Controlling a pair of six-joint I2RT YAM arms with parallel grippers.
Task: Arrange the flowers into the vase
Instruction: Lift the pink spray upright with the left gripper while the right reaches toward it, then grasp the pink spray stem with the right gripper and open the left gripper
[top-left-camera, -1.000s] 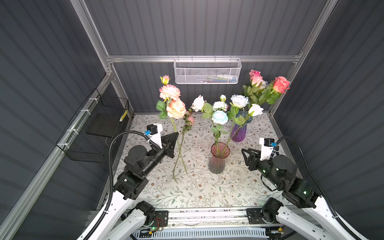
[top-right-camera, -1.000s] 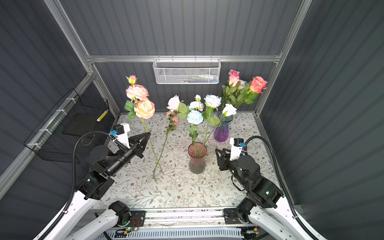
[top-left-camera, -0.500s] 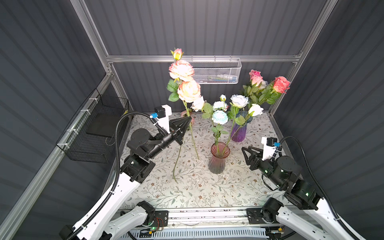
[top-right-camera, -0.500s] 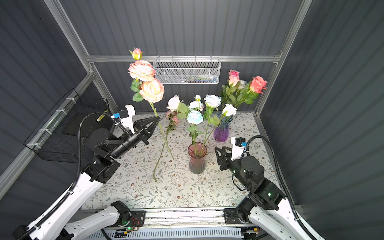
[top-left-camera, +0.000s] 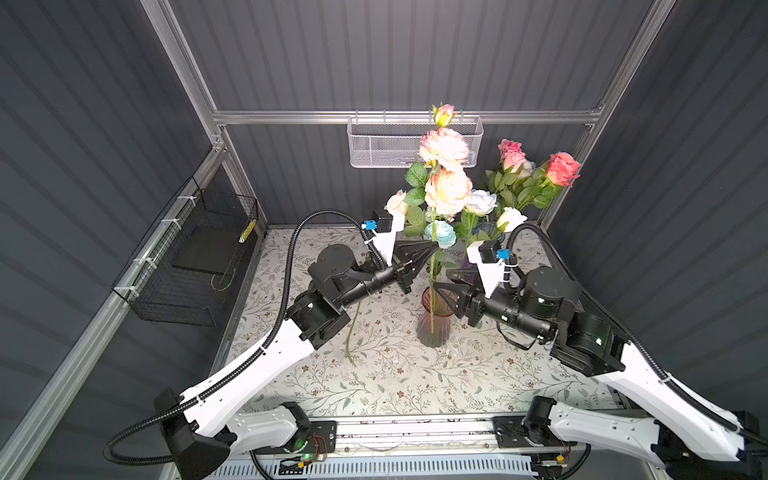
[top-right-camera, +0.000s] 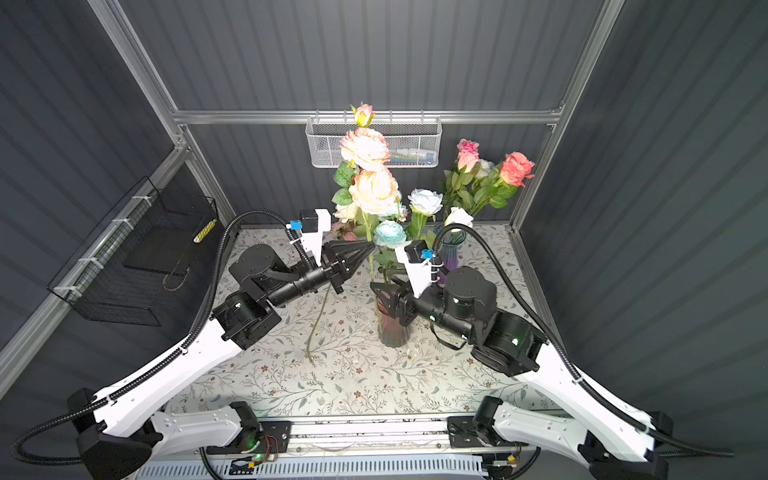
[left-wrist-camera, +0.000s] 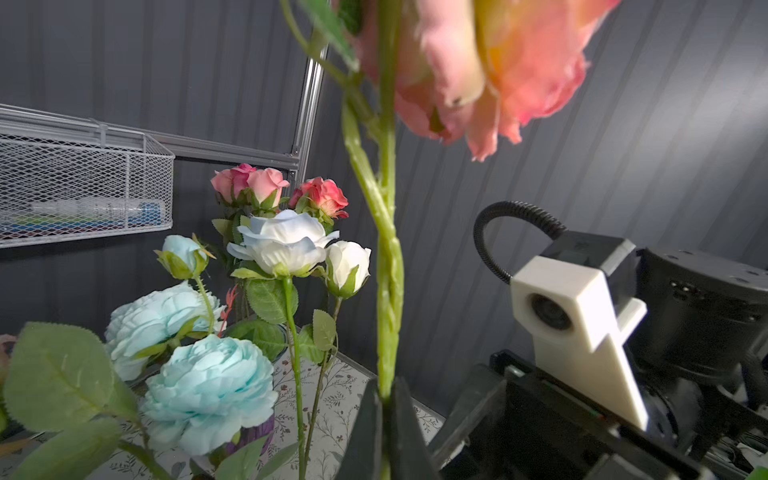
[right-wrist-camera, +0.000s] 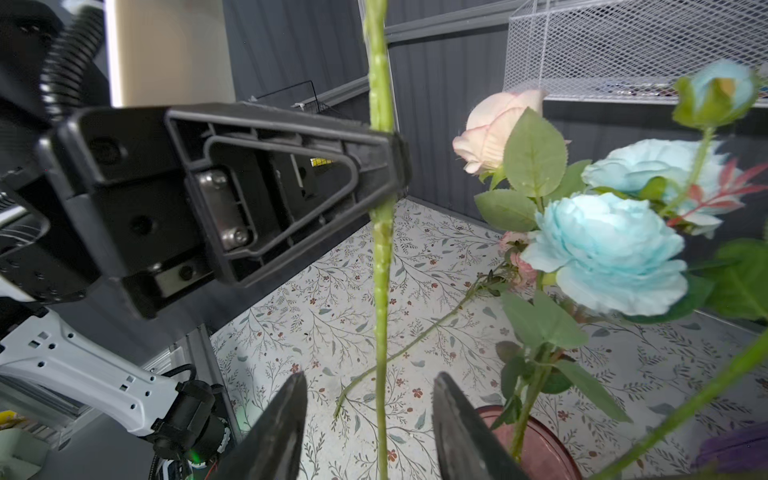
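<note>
Left claw (top-left-camera: 432, 251) pinched tight on the peach flower (top-left-camera: 448, 190): stem dead upright at mid-frame, blooms at the top, cut end pointing down at the pink vase (top-left-camera: 432, 332). Right claw (right-wrist-camera: 370, 377) is spread, a finger either side of that stem lower down and touching neither side, a gap only the right wrist view shows. The end is not yet inside the vase.
</note>
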